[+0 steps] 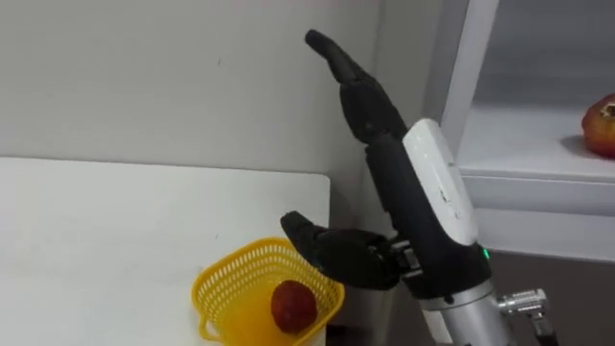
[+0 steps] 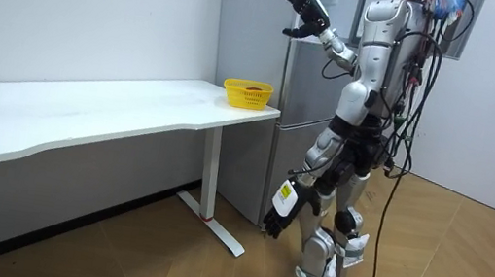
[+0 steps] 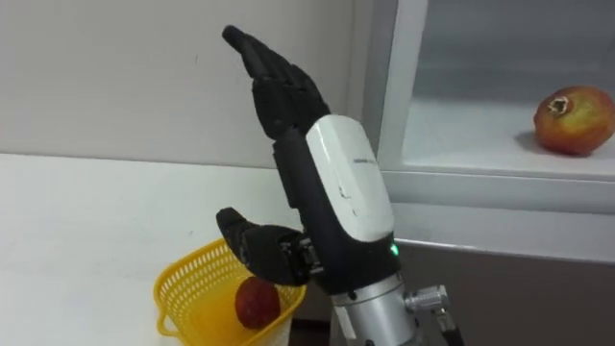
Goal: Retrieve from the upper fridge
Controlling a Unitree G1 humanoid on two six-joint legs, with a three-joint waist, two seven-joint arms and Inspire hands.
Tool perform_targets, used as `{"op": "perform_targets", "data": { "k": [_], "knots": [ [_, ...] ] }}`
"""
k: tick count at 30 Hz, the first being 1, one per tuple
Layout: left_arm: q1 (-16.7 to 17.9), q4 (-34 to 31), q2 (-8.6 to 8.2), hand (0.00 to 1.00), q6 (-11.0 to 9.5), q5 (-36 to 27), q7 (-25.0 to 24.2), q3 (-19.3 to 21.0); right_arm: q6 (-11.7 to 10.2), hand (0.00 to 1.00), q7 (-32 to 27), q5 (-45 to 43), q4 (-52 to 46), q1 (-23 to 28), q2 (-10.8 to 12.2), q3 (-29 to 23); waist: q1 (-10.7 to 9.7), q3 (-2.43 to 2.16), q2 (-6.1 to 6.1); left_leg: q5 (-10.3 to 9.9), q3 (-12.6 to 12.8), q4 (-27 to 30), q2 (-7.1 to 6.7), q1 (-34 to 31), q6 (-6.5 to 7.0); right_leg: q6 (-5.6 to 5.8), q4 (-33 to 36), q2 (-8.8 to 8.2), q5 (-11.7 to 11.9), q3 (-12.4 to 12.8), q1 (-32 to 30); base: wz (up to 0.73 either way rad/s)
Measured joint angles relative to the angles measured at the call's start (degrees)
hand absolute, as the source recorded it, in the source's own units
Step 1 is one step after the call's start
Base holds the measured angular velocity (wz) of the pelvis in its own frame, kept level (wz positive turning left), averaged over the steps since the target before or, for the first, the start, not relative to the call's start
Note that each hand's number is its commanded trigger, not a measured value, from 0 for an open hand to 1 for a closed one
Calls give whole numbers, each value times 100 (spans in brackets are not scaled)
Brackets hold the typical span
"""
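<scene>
- High in front of the pale wall [image 1: 144, 77], the fingers [image 1: 336, 58] of the right hand [image 1: 380, 120] are stretched straight and held close together. Their tips point up and toward the robot's left, and they hold nothing.
- The thumb [image 1: 322, 250] sticks out sideways below them, well apart from the fingers, with nothing pinched between.
- The back of that hand, with its white cover, faces the head camera, and the forearm rises from the lower right of the eye views.
- Just below the thumb as seen from the head, a yellow basket [image 1: 226, 288] sits at the corner of the white surface [image 1: 115, 240]. A dark red fruit [image 1: 293, 306] lies inside it, and the hand does not touch the basket.
- On the robot's right of the hand is the open upper compartment of the fridge [image 2: 297, 136], its pale frame [image 1: 471, 67] showing just past the raised fingers.
- On the white shelf [image 1: 528, 144] inside lies a reddish fruit [image 1: 601, 125], well apart from the fingers and untouched.
- In the room view the robot stands upright on the wooden floor [image 2: 464, 269], facing the fridge at the end of the surface, its right arm raised to head height.
- The left hand [image 2: 277, 217] hangs beside the thigh, its fingers loosely extended downward and empty.
</scene>
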Motion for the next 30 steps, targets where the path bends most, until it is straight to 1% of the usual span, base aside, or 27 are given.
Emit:
{"op": "perform_targets", "data": {
  "k": [2,4,7,9,12,13,16,18,19,20,22,23,24,25,30],
  "knots": [
    [21,33,-1,0,-42,-6,1,0,-95,0,-18,9,-29,0,20,-85,-23,-5,17,-2,56,-30,7,26,-2,-10,-6,11,6,49,6,-15],
    [27,48,-1,0,-46,-7,5,-2,-181,0,-187,55,-29,0,63,-276,-120,-15,21,-2,64,-65,7,40,-1,-13,-4,13,9,51,11,0],
    [45,51,-1,0,-46,0,4,-7,-210,0,-404,101,-41,0,142,-486,-235,-21,16,-3,82,-73,10,57,-1,-16,-3,18,10,66,14,-4],
    [78,50,-1,0,-49,1,13,-8,-210,0,-514,102,-59,6,169,-521,-306,-25,12,-3,90,-73,12,78,-1,-16,-3,22,10,71,15,-2],
    [101,49,-1,0,-60,1,47,-9,-228,0,-593,112,-185,39,166,-640,-441,-30,4,-6,96,-71,17,85,-6,-16,-4,28,10,72,33,-1],
    [99,49,0,0,-63,1,62,-10,-281,0,-650,134,-200,46,159,-720,-462,-33,-1,-9,102,-71,21,115,-12,-16,-5,31,10,73,38,0],
    [127,61,1,0,-126,4,80,-1,-327,0,-788,183,-211,108,150,-932,-466,-33,-1,-41,158,-74,49,192,-30,-16,-4,56,10,87,96,-9],
    [142,64,1,0,-130,4,96,19,-349,0,-892,160,-269,201,138,-1054,-465,-48,-23,-58,151,-71,67,189,-43,-17,-5,72,9,73,102,-8],
    [147,70,-1,0,-131,0,96,36,-384,0,-944,164,-271,239,113,-1164,-489,-57,-39,-59,152,-71,72,189,-45,-17,-5,76,9,74,102,0],
    [151,71,-5,0,-131,0,89,55,-385,0,-965,179,-271,248,91,-1215,-504,-60,-43,-60,155,-71,73,190,-46,-17,-6,78,9,75,101,0],
    [166,72,-5,0,-131,2,16,126,-394,0,-1052,188,-272,334,22,-1484,-583,-74,-70,-60,168,-69,75,189,-47,-17,-8,78,9,55,105,0],
    [166,75,-5,0,-131,2,-4,141,-399,0,-1080,206,-273,363,-13,-1565,-585,-75,-73,-61,167,-69,74,189,-47,-17,-8,77,9,48,105,0],
    [167,81,-5,0,-131,1,-46,177,-398,0,-1156,260,-273,401,-93,-1700,-596,-74,-84,-62,165,-69,72,189,-46,-17,-9,75,9,46,104,0],
    [179,68,-5,0,-130,1,-86,231,-398,0,-1214,361,-273,413,-114,-1828,-634,-68,-100,-63,167,-69,72,186,-46,-17,-8,75,9,40,102,0],
    [216,49,-31,0,-134,5,-123,319,-405,0,-1321,859,-208,411,-156,-2339,-742,-43,-149,-66,178,-67,71,184,-45,-17,-6,74,9,43,102,0]
  ]
}}
